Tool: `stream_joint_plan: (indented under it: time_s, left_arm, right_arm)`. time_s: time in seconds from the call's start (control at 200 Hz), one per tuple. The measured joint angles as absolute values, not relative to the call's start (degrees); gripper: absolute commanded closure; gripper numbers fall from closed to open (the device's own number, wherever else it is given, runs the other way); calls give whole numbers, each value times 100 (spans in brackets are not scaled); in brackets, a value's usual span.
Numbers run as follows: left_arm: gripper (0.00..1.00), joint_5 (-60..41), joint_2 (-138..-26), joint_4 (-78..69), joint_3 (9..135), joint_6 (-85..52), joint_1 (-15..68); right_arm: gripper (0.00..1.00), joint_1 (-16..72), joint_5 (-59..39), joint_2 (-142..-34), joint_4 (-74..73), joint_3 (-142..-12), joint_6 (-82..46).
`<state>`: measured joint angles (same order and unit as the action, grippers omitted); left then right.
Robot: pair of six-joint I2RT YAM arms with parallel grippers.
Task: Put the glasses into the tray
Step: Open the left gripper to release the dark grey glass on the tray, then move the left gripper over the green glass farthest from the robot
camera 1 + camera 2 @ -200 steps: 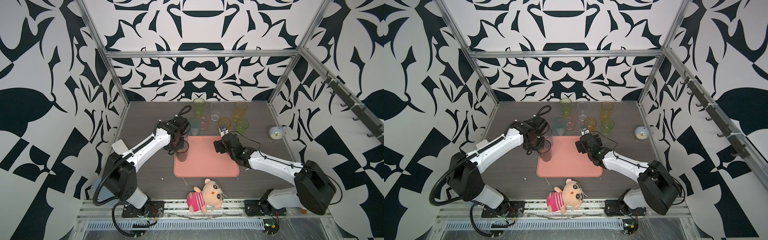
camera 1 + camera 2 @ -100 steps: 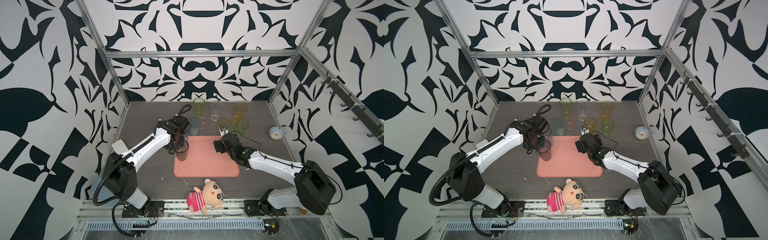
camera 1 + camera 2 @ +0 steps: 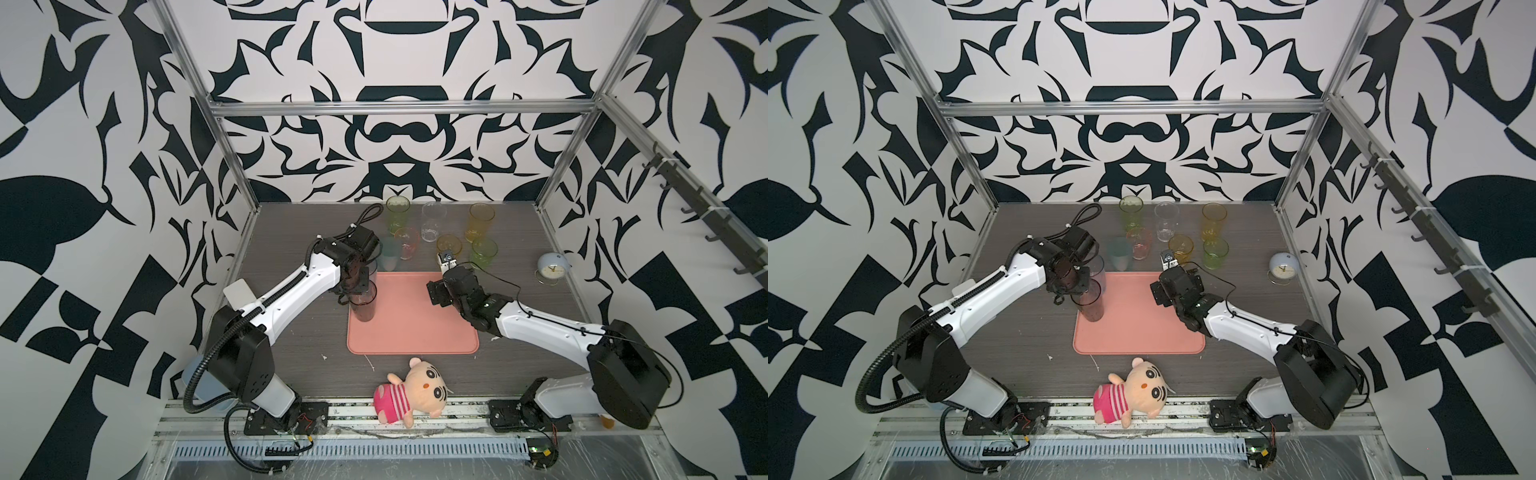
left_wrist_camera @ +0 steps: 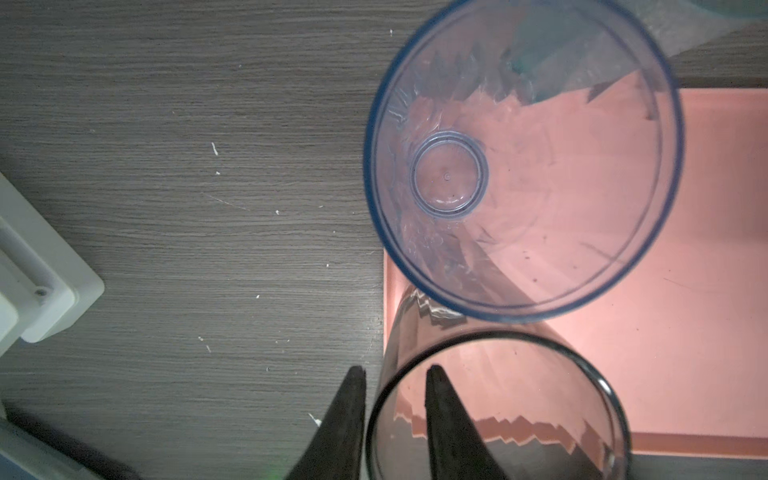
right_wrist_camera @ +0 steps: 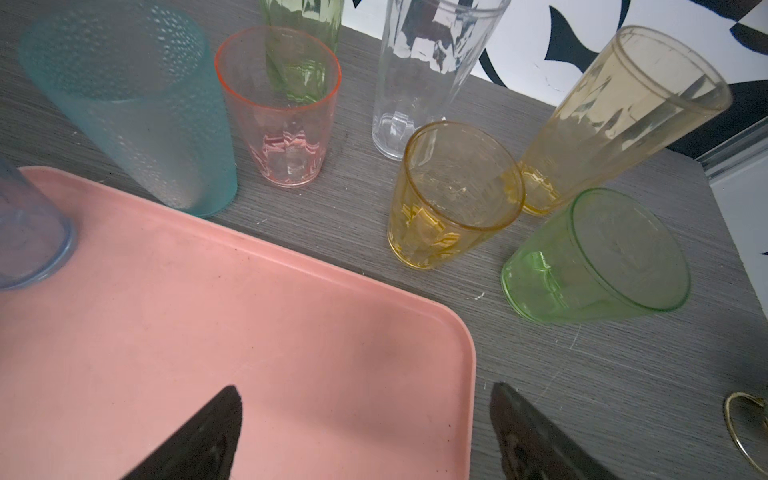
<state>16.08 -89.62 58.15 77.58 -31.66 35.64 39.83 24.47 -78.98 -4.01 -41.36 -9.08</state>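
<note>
Smoky glass (image 4: 503, 415) on tray (image 4: 685, 332), wrist view alone shows left claw (image 4: 395, 370) parted astride rim, right claw (image 5: 365, 388) spread.

White-shelled arms (image 3: 291, 291), black joints (image 3: 245, 361), ribbed black cable (image 3: 195, 376).

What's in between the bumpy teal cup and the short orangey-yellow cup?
The short pink see-through tumbler stands between the bumpy teal tumbler and the short amber tumbler, clearest in the right wrist view.
</note>
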Motion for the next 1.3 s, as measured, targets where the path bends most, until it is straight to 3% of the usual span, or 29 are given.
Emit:
stream_joint_plan:
  time_s: [0.79,1.3]
  left_arm:
    - [51,2215,-8711,6023,9159,-2714,3527]
    - [45,2305,-9303,4792,9734,-2471,3275]
  right_arm:
    - [4,3983,2449,-7854,-408,-4136,-908]
    - [4,3983,2456,-7802,-410,-4136,-908]
